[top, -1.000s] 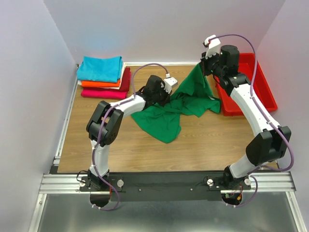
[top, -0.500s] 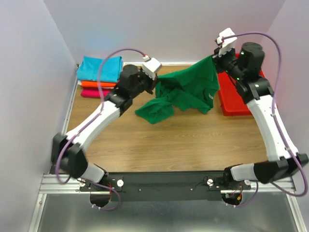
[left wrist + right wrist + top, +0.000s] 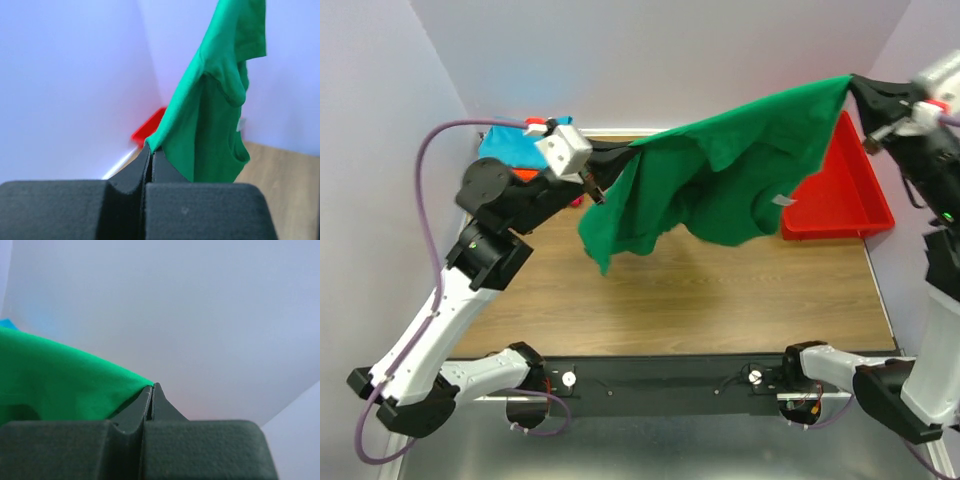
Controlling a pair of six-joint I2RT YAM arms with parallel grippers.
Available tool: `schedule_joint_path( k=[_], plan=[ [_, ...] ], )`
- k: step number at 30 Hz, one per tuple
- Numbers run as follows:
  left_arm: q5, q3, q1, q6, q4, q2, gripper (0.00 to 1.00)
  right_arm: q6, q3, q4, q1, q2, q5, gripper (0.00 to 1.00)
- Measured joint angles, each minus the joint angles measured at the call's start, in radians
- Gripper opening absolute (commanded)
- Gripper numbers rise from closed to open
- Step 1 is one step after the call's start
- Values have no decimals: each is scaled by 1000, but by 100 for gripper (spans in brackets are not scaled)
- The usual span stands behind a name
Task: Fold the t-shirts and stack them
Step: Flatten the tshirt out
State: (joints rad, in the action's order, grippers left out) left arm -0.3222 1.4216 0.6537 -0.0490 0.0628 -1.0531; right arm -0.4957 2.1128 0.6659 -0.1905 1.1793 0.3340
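The big green soft cotton t-shirt hangs in the air above the brown wooden table. It is pulled out like a washing line between the two arms. The left fingers are pressed tight together on one edge of it. The right fingers pinch another edge, high up by the far right corner. The lower part of the shirt dangles loose and wrinkly, and a small white label shows on it.

The job now looks like spreading the shirt flat so it can be folded. To do that well, both arms should come down together at the same speed, so the cloth does not bunch up. The dangling part should touch the table first, then the rest gets laid down. Neither pinch should let go until the shirt lies flat. It should land mid-table, away from the red plastic tray and the back-left pile of folded t-shirts with a turquoise one on top.
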Motion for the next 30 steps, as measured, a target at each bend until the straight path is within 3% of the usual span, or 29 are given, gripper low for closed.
schedule_joint_path(
  k=[9, 16, 18, 21, 23, 26, 30],
  plan=[
    [-148, 82, 56, 92, -10, 144, 0, 43, 287, 32, 126, -26, 117, 1],
    [-149, -11, 56, 97, -65, 251, 0, 52, 211, -19, 147, -39, 105, 1],
    [-134, -80, 56, 94, -82, 259, 0, 63, 87, -39, 147, -35, 119, 1],
    [-95, -248, 56, 103, -106, 239, 0, 63, -172, -59, 147, -34, 259, 37],
    [-70, -380, 55, 120, -127, 195, 0, 34, -385, -55, 150, -38, 391, 50],
    [-24, -548, 55, 158, -130, 101, 0, -28, -726, -21, 146, 5, 624, 56],
    [25, -654, 39, 208, -124, 27, 0, -115, -970, 27, 58, 19, 724, 64]
  ],
)
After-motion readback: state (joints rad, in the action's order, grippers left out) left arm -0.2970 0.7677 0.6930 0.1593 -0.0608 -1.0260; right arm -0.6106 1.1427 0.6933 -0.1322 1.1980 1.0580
